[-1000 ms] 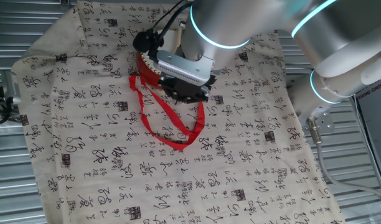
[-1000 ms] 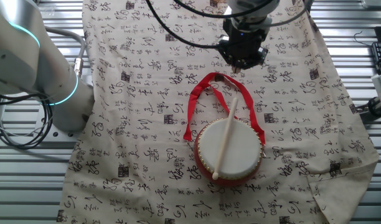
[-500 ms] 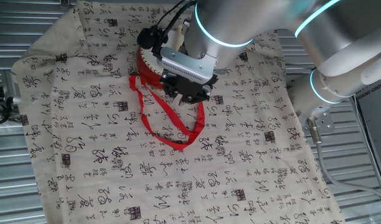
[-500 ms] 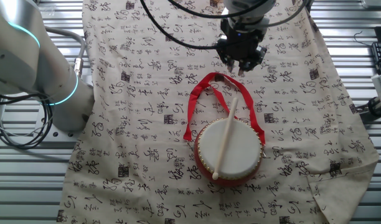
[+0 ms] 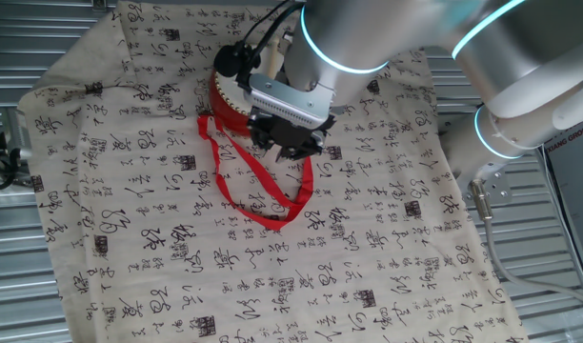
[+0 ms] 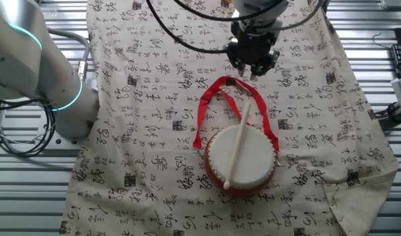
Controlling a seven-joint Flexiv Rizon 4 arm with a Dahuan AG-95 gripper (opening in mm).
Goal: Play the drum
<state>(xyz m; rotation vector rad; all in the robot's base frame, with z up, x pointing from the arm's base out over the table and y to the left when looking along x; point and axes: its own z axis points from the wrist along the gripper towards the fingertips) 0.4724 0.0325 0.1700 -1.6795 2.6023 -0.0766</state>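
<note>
drum: light, taut head, likely fragile | stick: thin, rigid; grasp upper end | gripper: fingers slightly spread, holding nothing

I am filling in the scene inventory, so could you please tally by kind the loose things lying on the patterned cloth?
Small round drums with a red side wall and cream-white head: 1
Long red ribbon straps looping from the drum: 1
Pale wooden drumsticks lying across the drum head: 1
Total: 3
</note>
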